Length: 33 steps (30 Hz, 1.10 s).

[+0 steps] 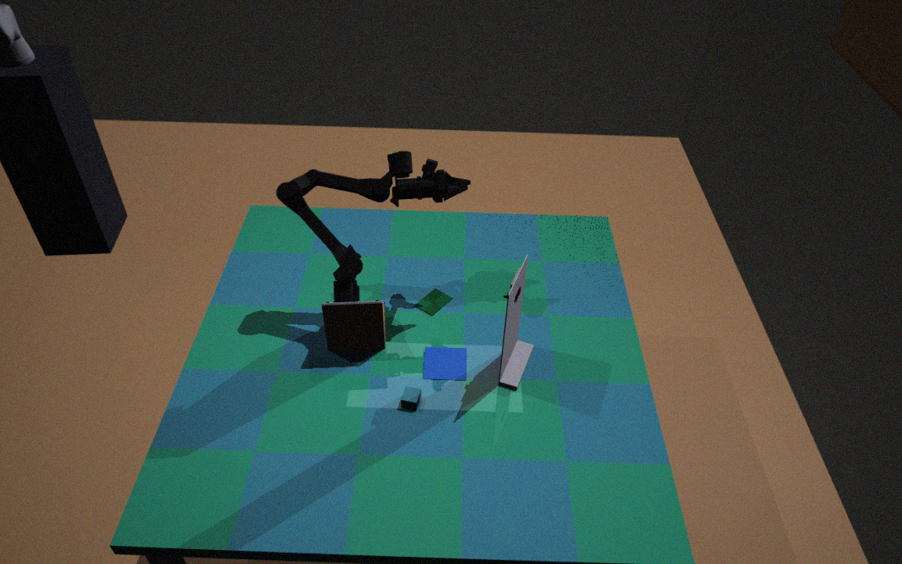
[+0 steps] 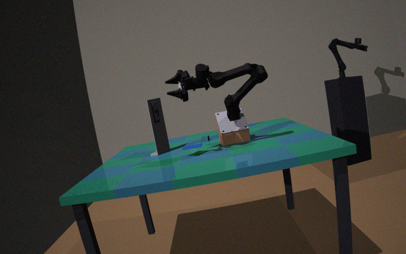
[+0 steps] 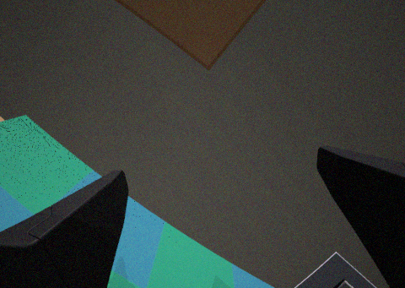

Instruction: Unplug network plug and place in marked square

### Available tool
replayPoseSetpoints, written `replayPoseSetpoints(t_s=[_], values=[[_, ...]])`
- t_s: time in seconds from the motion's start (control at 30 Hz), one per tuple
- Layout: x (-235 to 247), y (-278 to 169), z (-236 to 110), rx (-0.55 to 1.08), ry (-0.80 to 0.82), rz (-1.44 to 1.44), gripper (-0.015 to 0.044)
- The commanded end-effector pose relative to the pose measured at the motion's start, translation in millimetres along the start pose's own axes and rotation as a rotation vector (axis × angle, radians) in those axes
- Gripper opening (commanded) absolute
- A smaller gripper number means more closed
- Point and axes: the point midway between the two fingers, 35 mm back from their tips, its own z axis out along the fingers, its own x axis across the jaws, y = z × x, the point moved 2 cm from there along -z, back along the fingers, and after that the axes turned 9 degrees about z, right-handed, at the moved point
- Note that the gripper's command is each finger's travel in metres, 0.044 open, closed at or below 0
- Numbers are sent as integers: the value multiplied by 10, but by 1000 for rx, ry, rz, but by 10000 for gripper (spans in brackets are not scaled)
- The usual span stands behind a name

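The upright panel [image 1: 510, 329] [image 2: 160, 135] stands on the table; its top corner shows at the lower right of the wrist view [image 3: 335, 264]. A dark socket housing [image 2: 156, 112] is on its upper face. A tiny dark thing [image 1: 506, 295] juts from that face on the arm's side; whether it is the plug, and its tab, are too small to tell. A flat blue square [image 1: 444, 363] [image 2: 192, 146] and a flat dark green one [image 1: 434, 301] [image 2: 198, 153] lie between panel and arm base. My gripper [image 1: 470, 182] [image 2: 166, 87] [image 3: 224, 170] is open and empty, higher than the panel and to its side.
A small teal block [image 1: 410, 398] [image 2: 205, 138] lies near the blue square. The arm's base box [image 1: 355, 329] [image 2: 234, 137] stands on the table [image 1: 405, 504] [image 2: 204, 178]. A tall dark pedestal [image 1: 44, 154] [image 2: 348, 116] with another arm stands beyond the table.
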Motion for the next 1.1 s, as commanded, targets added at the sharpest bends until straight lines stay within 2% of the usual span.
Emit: replayPoseSetpoints(t_s=[0.0, 0.27, 0.3, 0.67, 1.07], values=[[-6, -12, 6, 2, -3, -4, 374], [-299, -548, 185, 105, -115, -167, 164], [-340, -622, 199, 120, -129, -189, 156], [-816, -1431, 181, 317, -274, -433, 156], [-1220, -2203, -134, 568, -357, -704, 156]])
